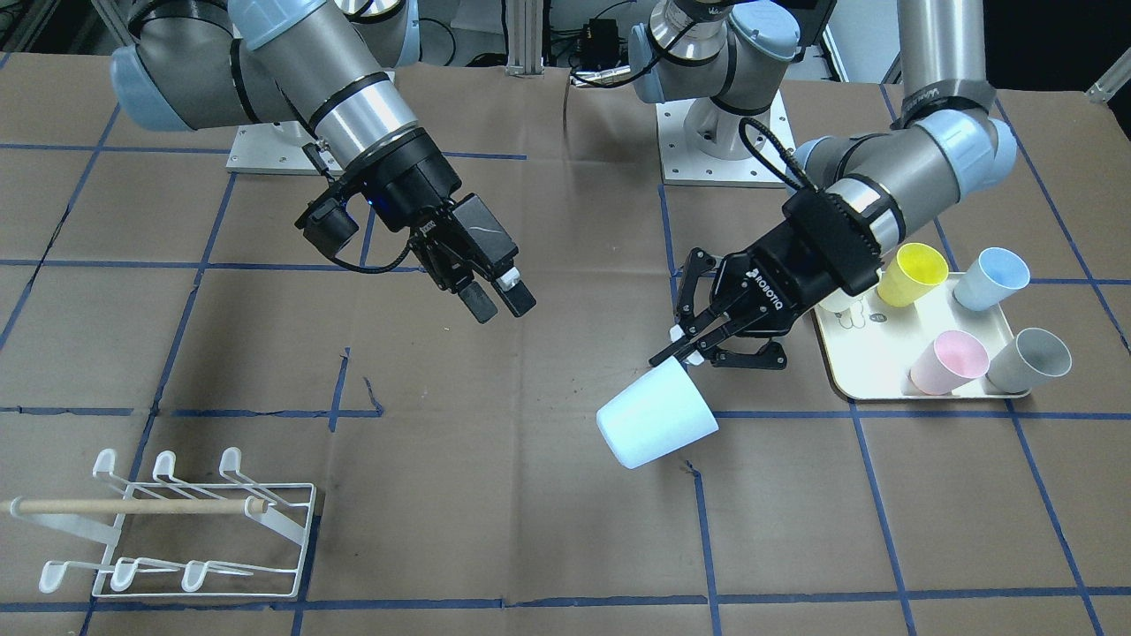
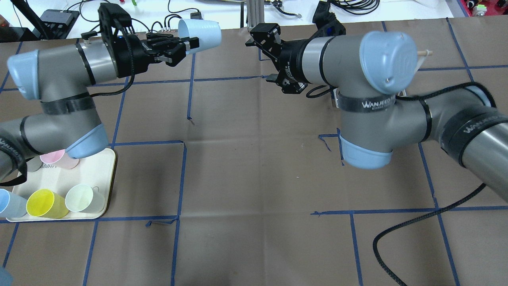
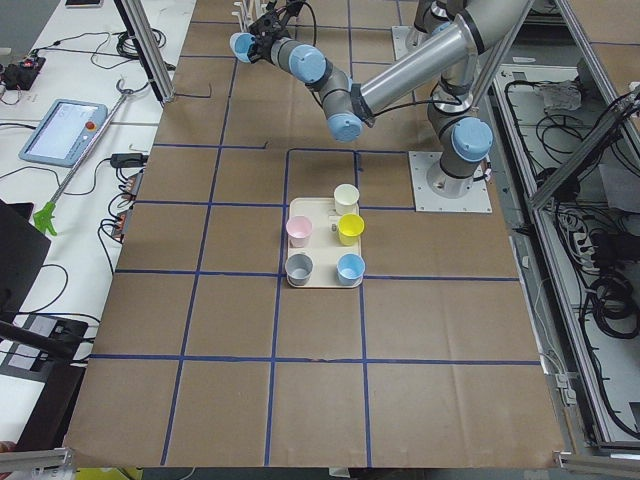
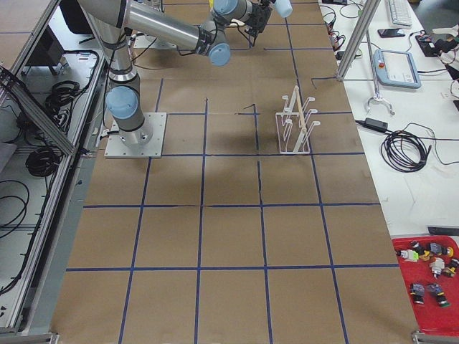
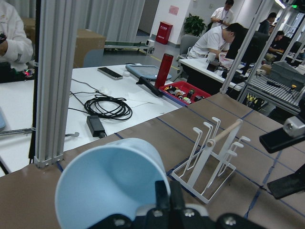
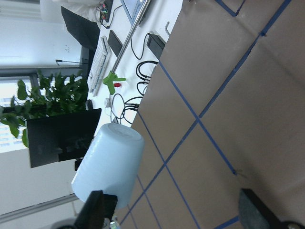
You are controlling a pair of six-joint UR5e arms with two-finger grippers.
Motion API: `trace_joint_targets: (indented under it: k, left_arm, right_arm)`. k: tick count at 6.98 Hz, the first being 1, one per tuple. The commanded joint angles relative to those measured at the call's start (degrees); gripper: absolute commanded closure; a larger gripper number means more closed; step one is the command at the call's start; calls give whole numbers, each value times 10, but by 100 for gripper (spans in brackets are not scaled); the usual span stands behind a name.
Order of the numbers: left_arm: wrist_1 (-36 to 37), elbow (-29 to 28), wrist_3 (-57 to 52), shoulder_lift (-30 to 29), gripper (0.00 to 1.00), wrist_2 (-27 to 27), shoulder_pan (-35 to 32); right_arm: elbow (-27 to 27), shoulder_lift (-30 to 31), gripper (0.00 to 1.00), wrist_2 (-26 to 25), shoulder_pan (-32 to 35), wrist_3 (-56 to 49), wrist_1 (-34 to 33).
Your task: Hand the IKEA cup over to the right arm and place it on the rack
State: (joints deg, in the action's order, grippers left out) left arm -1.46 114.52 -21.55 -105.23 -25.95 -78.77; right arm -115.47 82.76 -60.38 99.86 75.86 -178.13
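Observation:
My left gripper (image 1: pixel 679 353) is shut on the rim of a pale blue IKEA cup (image 1: pixel 656 417) and holds it tilted above the table's middle. The cup also shows in the overhead view (image 2: pixel 199 35), the left wrist view (image 5: pixel 109 186) and the right wrist view (image 6: pixel 108 162). My right gripper (image 1: pixel 499 302) is open and empty, in the air a short way from the cup and facing it. The white wire rack (image 1: pixel 177 521) with a wooden dowel stands on the table on my right arm's side, and also shows in the left wrist view (image 5: pixel 214 152).
A cream tray (image 1: pixel 875 349) on my left side holds a yellow cup (image 1: pixel 910 274), a blue cup (image 1: pixel 991 278), a pink cup (image 1: pixel 948 362) and a grey cup (image 1: pixel 1028 359). Brown paper with blue tape lines covers the table.

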Motion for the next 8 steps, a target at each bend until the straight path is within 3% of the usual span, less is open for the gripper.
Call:
trace_joint_targets:
  k: [1, 3, 8]
  left_arm:
    - [149, 15, 223, -4, 100, -20, -19]
    - [173, 54, 240, 13, 100, -33, -23]
    - [220, 57, 222, -9, 100, -23, -60]
  right_arm:
    - [-57, -4, 0, 10, -1, 144, -168]
    - [-60, -40, 0, 2, -1, 148, -251]
    - [-29, -100, 0, 2, -1, 149, -247]
